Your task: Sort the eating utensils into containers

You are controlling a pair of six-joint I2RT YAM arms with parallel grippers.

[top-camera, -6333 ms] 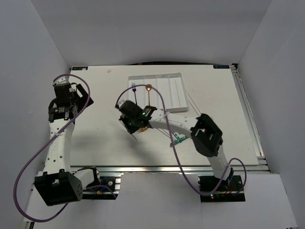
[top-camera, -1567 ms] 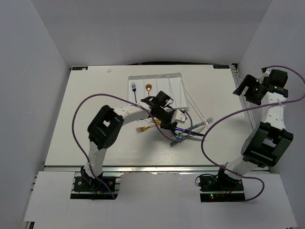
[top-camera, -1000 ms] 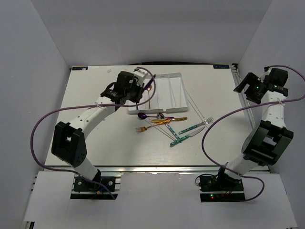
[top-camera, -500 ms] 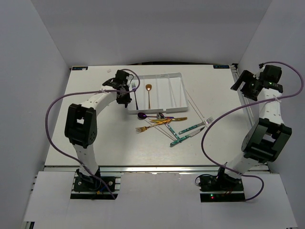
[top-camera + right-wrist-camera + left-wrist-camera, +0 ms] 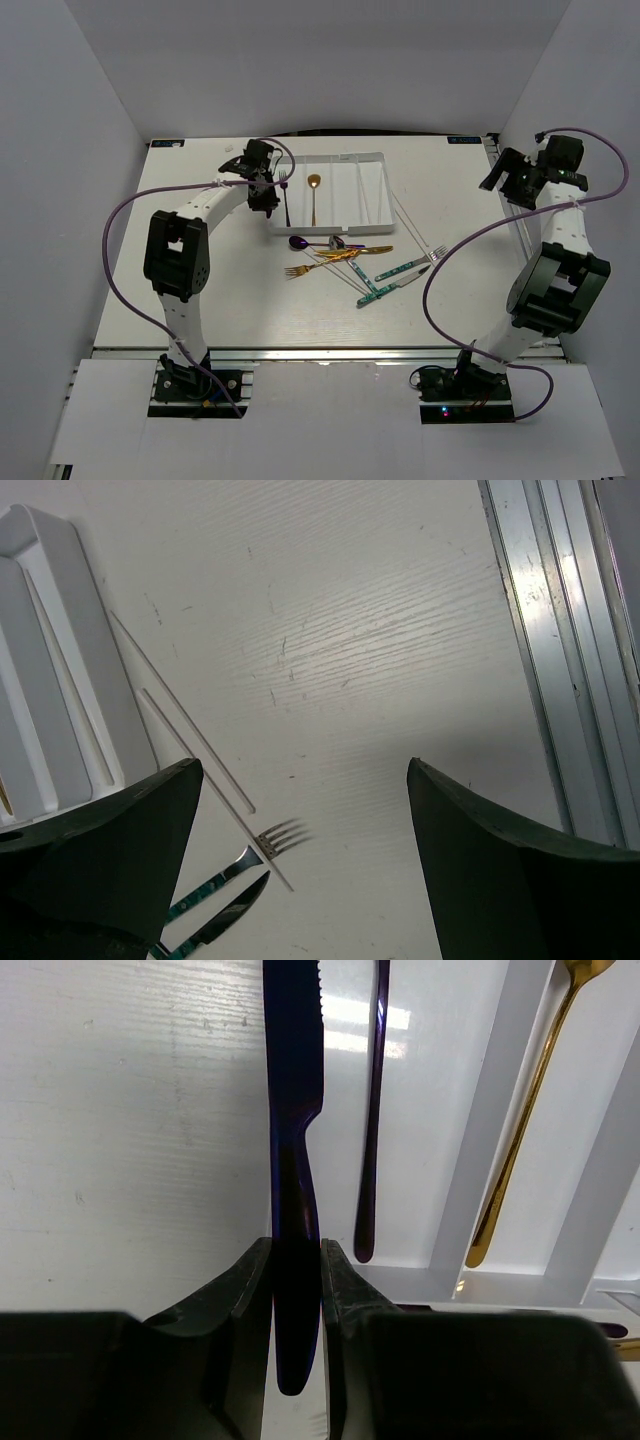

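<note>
My left gripper (image 5: 296,1250) is shut on the handle of a purple knife (image 5: 295,1110). The blade points away over the bare table, just left of the white tray (image 5: 480,1140). In the top view the left gripper (image 5: 268,200) hangs at the left edge of the tray (image 5: 372,195). A purple fork (image 5: 283,190) lies in the leftmost compartment and a gold spoon (image 5: 313,195) in the one beside it. More utensils (image 5: 340,255) lie loose in front of the tray. My right gripper (image 5: 303,770) is open and holds nothing, far right (image 5: 505,175).
Two white chopsticks (image 5: 180,690) lie right of the tray. A teal-handled fork (image 5: 270,840) and knife (image 5: 225,920) lie near them. An aluminium rail (image 5: 560,630) runs along the table's right edge. Grey walls close in the table.
The left gripper, carrying the purple knife, has moved from over the tray to its left edge and a little farther back. The right arm has shifted only slightly.
</note>
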